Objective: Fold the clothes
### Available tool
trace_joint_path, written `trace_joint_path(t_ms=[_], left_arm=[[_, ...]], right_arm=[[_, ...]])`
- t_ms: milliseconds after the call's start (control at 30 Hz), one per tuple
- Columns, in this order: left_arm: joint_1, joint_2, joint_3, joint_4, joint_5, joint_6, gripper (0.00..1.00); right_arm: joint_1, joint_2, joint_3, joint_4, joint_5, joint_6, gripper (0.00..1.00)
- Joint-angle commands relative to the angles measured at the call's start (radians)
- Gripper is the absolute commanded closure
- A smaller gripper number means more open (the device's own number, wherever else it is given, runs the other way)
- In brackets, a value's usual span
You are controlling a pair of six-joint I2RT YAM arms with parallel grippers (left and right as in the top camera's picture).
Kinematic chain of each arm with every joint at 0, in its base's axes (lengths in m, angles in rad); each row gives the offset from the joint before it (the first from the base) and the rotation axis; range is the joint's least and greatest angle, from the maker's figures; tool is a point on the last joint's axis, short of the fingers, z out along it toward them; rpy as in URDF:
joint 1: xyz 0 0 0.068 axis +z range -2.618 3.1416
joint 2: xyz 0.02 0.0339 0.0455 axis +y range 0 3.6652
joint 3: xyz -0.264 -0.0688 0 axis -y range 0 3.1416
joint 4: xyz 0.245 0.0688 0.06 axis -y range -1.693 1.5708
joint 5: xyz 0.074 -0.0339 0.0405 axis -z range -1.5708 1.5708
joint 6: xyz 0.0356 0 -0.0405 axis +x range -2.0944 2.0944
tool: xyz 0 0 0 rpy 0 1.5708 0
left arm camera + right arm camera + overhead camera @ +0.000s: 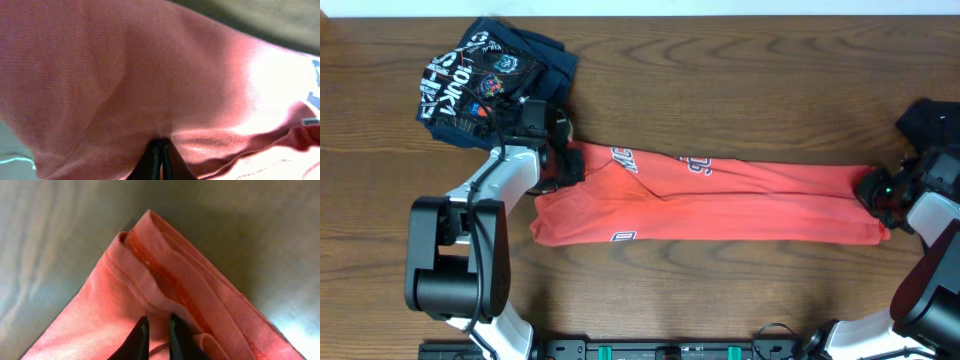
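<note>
One red shirt [720, 200], stretched across table [720, 80]; our left gripper [567, 165] clamps one end, right gripper [872, 190] is slightly open at the other.

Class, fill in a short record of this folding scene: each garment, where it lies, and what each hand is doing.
coral T-shirt: folded into a long strip lying across the table
navy printed garment: bunched at the far left, beyond the strip's left end
black garment: at the right edge, partly out of frame
left hand: shut on fabric at the strip's left end
right hand: slightly open at the strip's right end
</note>
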Motion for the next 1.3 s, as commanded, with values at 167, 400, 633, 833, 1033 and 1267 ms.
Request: trace_joint_path(t_ms=[167, 400, 633, 833, 1033, 1267], left_arm=[[0.016, 0.038, 0.018, -0.062, 0.038, 0.015, 0.84], [0.026, -0.030, 0.046, -0.135, 0.039, 0.018, 0.74], [0.026, -0.169, 0.047, -0.214, 0.100, 0.017, 0.70], [0.026, -0.336, 0.046, -0.282, 0.110, 0.018, 0.66], [0.026, -0.444, 0.046, -0.286, 0.109, 0.019, 0.61], [0.026, -0.453, 0.046, -0.285, 0.109, 0.019, 0.57]], right_arm=[[-0.071, -0.002, 0.061, -0.026, -0.324, -0.072, 0.58], [-0.185, -0.047, 0.202, -0.298, -0.362, -0.253, 0.50], [-0.188, -0.016, 0.217, -0.323, -0.225, -0.408, 0.33], [-0.184, 0.068, 0.217, -0.297, -0.143, -0.437, 0.30], [-0.181, 0.158, 0.217, -0.317, -0.159, -0.502, 0.31], [-0.181, 0.195, 0.217, -0.391, -0.223, -0.547, 0.50]])
